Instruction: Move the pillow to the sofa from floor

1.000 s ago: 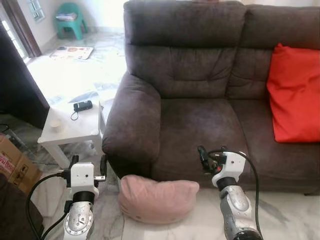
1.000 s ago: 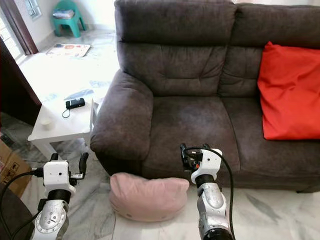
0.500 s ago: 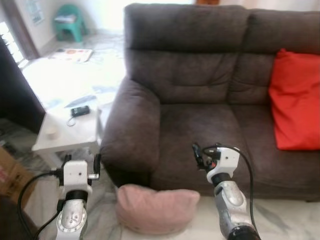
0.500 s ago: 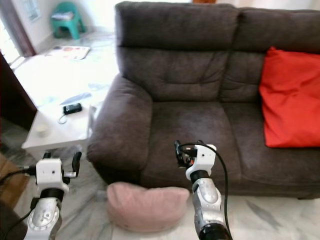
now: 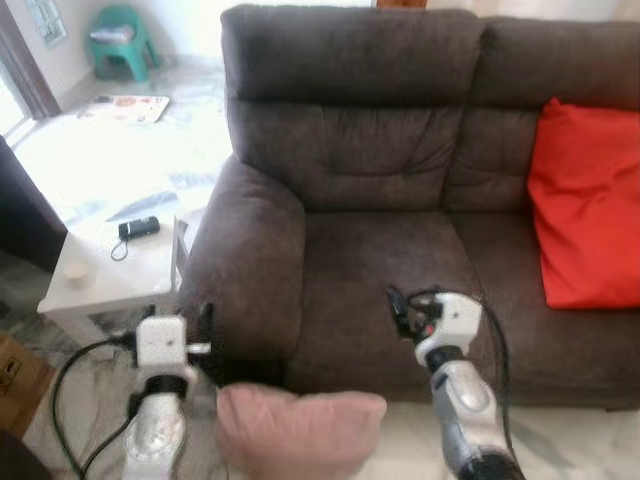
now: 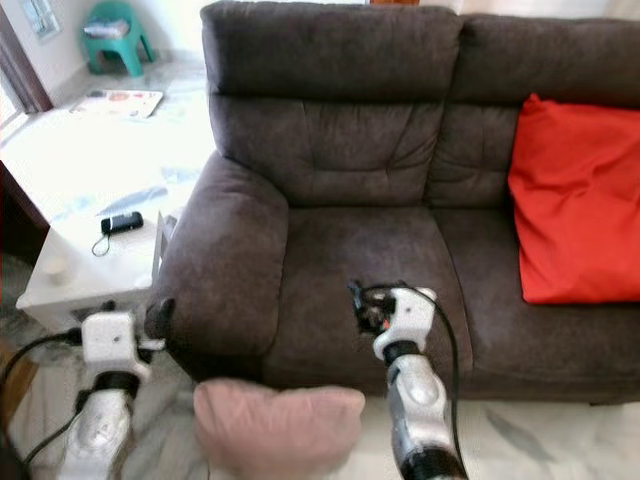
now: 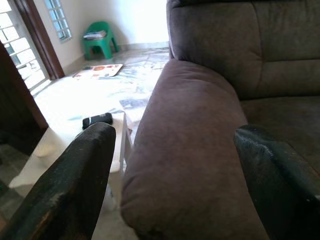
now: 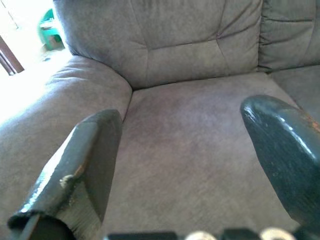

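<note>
Pale marble floor (image 5: 560,440) under a dark brown sofa (image 5: 380,250), pink pillow (image 5: 298,428) low between the left gripper (image 7: 175,165) and right gripper (image 8: 187,160), both spread wide and holding nothing.

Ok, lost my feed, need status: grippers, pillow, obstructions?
Left gripper open, facing sofa armrest. Right gripper open over seat cushion. Pink pillow on floor, ungrasped. Nothing blocking.

The head's two eyes looked forward and down at the sofa (image 5: 400,200) from close by (nearly the same scene). Each wrist camera faced it closer still: the left toward its armrest (image 7: 190,145), the right toward its seat (image 8: 200,155).
</note>
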Robot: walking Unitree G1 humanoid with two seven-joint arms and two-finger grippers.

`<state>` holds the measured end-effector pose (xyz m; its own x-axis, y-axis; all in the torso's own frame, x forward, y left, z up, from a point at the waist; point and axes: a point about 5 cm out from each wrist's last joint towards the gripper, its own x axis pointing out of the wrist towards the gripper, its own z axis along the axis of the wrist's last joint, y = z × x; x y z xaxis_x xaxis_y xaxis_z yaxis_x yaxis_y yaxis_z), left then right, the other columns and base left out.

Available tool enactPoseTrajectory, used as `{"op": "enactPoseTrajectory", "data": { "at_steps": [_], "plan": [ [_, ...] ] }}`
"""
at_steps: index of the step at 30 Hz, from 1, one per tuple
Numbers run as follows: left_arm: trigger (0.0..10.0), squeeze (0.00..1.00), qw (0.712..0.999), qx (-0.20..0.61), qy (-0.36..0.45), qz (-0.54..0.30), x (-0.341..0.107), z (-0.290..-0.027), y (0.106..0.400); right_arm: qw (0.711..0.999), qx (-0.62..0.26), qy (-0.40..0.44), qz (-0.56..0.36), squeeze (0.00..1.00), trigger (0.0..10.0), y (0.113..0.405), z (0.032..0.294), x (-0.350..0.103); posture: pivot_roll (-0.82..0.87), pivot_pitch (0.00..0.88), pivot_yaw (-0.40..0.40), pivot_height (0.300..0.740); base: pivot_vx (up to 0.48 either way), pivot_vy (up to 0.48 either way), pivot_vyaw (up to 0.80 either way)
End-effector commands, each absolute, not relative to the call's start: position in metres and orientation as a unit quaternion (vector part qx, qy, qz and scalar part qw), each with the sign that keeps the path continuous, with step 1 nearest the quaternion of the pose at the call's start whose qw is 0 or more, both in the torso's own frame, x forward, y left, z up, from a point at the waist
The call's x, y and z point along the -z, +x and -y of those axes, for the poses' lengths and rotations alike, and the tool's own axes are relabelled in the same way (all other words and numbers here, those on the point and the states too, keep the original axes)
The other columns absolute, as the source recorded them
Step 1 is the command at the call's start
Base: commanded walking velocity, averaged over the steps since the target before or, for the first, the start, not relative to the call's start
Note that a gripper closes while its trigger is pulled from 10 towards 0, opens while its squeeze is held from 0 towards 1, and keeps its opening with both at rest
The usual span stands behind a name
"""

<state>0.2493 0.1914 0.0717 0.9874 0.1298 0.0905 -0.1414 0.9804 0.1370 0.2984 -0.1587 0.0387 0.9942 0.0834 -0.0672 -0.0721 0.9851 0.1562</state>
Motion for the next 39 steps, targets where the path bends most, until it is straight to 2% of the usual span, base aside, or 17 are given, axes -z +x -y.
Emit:
{"op": "enactPoseTrajectory", "data": {
  "at_steps": [1, 11, 18, 22, 32, 39],
  "plan": [
    [10.0, 0.0, 0.994, -0.07, 0.077, 0.04, -0.0735, -0.1943, 0.2481, 0.995, -0.043, 0.081, -0.042, 0.0, 10.0, 0.2973, 0.1557, -0.0364, 0.1, 0.048, -0.044, 0.74, 0.0, 0.0, 0.0],
    [10.0, 0.0, 0.994, -0.073, 0.074, 0.043, -0.0753, -0.1953, 0.249, 0.995, -0.043, 0.08, -0.044, 0.0, 10.0, 0.2978, 0.1554, -0.0358, 0.1, 0.048, -0.044, 0.74, 0.0, 0.0, 0.0],
    [10.0, 0.0, 0.994, -0.073, 0.074, 0.043, -0.0756, -0.195, 0.249, 0.994, -0.042, 0.083, -0.048, 0.0, 10.0, 0.2983, 0.1552, -0.035, 0.1, 0.046, -0.044, 0.74, 0.258, 0.0, 0.0],
    [10.0, 0.0, 0.994, -0.073, 0.075, 0.044, -0.0758, -0.1952, 0.2492, 0.994, -0.045, 0.082, -0.05, 0.0, 10.0, 0.2982, 0.1543, -0.0344, 0.1, 0.045, -0.045, 0.74, 0.269, 0.0, -0.75],
    [10.0, 0.0, 0.993, -0.073, 0.074, 0.047, -0.0776, -0.1945, 0.2504, 0.994, -0.049, 0.081, -0.045, 0.0, 10.0, 0.2985, 0.1523, -0.0356, 0.1, 0.041, -0.045, 0.74, 0.271, 0.0, 0.0],
    [10.0, 0.0, 0.994, -0.061, 0.071, 0.056, -0.0822, -0.1907, 0.2513, 0.994, -0.053, 0.082, -0.046, 0.0, 10.0, 0.2976, 0.1492, -0.035, 0.1, 0.045, -0.047, 0.74, 0.0, 0.0, 0.0]
  ]
}}
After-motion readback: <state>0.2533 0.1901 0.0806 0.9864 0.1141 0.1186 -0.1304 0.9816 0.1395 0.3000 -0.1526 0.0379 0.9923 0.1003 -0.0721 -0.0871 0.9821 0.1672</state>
